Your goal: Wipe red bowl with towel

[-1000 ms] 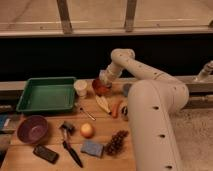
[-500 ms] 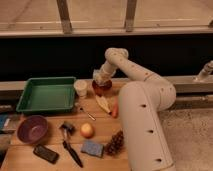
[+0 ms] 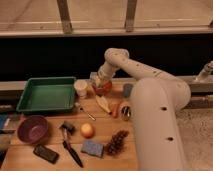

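The red bowl (image 3: 102,90) sits at the back of the wooden table (image 3: 105,127), right of a white cup (image 3: 80,88). My gripper (image 3: 102,80) points down right over the bowl, at or just inside its rim, and is shut. Nothing shows between its fingers. A small grey-blue cup stands on the table to the right of the bowl, partly behind my arm (image 3: 150,100). The arm reaches in from the lower right and hides the table's right side.
A green tray (image 3: 45,95) stands at the back left. A purple bowl (image 3: 32,129), black phone (image 3: 46,153), brush (image 3: 70,145), apple (image 3: 87,130), blue sponge (image 3: 92,148) and pine cone (image 3: 116,143) fill the front. A pale peel (image 3: 103,104) and a carrot (image 3: 115,110) lie mid-table.
My gripper has shifted a little sideways, staying over the red bowl. The other objects have not moved.
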Available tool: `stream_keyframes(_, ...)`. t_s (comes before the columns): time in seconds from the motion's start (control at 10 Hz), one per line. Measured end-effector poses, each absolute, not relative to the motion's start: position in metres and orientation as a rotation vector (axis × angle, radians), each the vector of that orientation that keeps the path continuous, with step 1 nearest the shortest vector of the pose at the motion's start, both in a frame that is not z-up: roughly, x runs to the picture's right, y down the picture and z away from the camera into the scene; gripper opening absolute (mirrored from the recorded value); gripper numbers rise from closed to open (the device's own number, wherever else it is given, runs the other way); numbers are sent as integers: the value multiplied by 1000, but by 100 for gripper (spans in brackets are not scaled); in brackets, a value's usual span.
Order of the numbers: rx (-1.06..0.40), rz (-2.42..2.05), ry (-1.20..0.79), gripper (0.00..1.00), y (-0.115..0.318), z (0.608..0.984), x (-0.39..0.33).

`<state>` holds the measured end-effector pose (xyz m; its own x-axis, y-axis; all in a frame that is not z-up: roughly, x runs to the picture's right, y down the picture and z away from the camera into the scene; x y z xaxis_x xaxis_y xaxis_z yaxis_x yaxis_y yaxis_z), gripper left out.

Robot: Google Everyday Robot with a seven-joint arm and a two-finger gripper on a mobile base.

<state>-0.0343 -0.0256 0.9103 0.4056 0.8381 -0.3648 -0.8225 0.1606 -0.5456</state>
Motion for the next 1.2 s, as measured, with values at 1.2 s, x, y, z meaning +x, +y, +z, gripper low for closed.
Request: stream_keyframes(1.2, -787, 1191, -46, 0, -47, 964, -26)
